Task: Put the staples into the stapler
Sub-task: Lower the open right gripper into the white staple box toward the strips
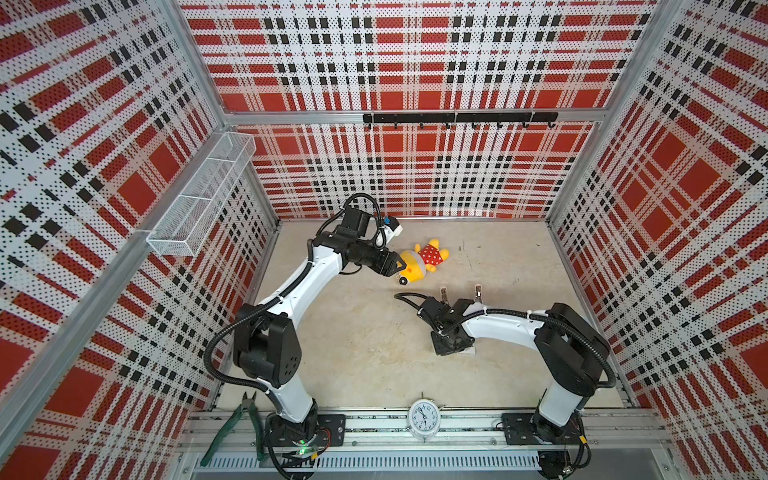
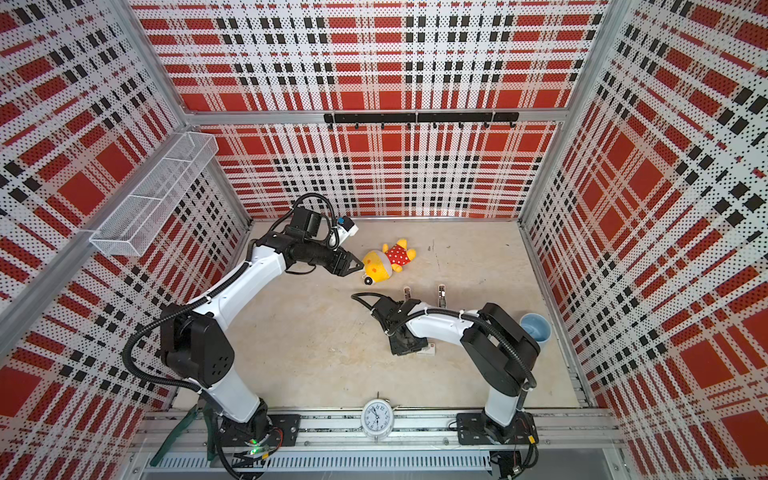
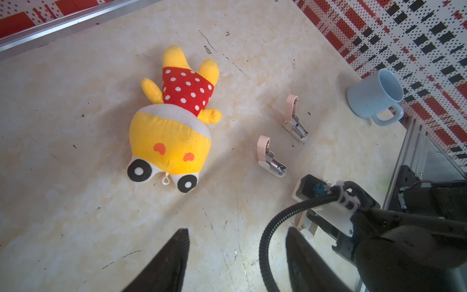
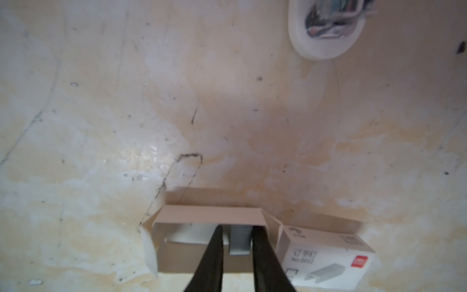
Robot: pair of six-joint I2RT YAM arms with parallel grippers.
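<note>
Within plaid walls (image 1: pixel 415 62), scuffed beige tabletop (image 1: pixel 365 340), two pink staplers (image 3: pixel 271 158) (image 3: pixel 295 121), wire basket (image 1: pixel 199 195)

Red-plaid perforated walls (image 1: pixel 415 62) (white, black too) enclose a scuffed beige floor (image 1: pixel 365 353).

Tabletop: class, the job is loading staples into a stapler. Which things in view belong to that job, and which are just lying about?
Belong to the job:
staples; staple box; pink stapler; second pink stapler.

Just lying about:
plush toy; blue mug; alarm clock; green pliers.
</note>
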